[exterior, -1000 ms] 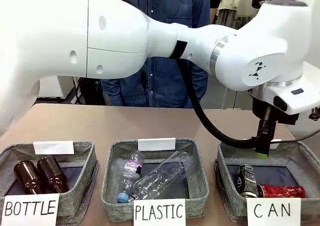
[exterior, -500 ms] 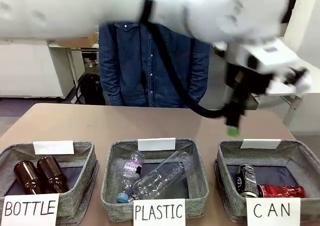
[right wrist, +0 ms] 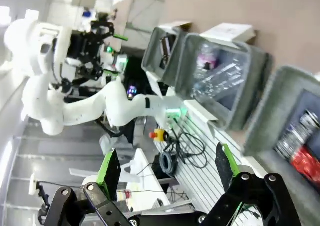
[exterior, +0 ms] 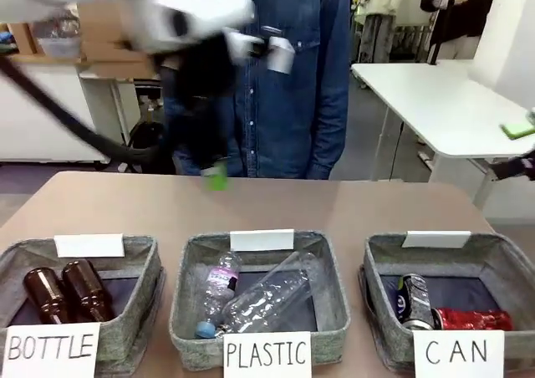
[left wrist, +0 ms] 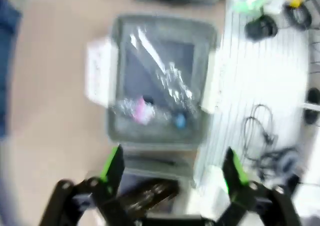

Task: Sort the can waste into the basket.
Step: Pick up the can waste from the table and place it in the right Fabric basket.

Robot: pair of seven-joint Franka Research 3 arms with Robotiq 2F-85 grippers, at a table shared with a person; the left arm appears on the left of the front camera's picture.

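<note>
A white table (exterior: 435, 102) stands behind the brown table (exterior: 276, 206)

both cans lie on their sides in the grey fabric basket (exterior: 380, 265) with the "can" card, at the table's near right corner. the black can (exterior: 413, 301) is toward the basket's left, the red can (exterior: 472, 319) along its near wall, their ends touching.

- Right gripper (right wrist: 166, 173) at the bottom edge — green-padded fingers spread wide, nothing between them.
- Basket (right wrist: 280, 111) at right holds a red can (right wrist: 306, 162) beside a black can (right wrist: 293, 135).
- Left arm (right wrist: 75, 108) rises far left.
</note>
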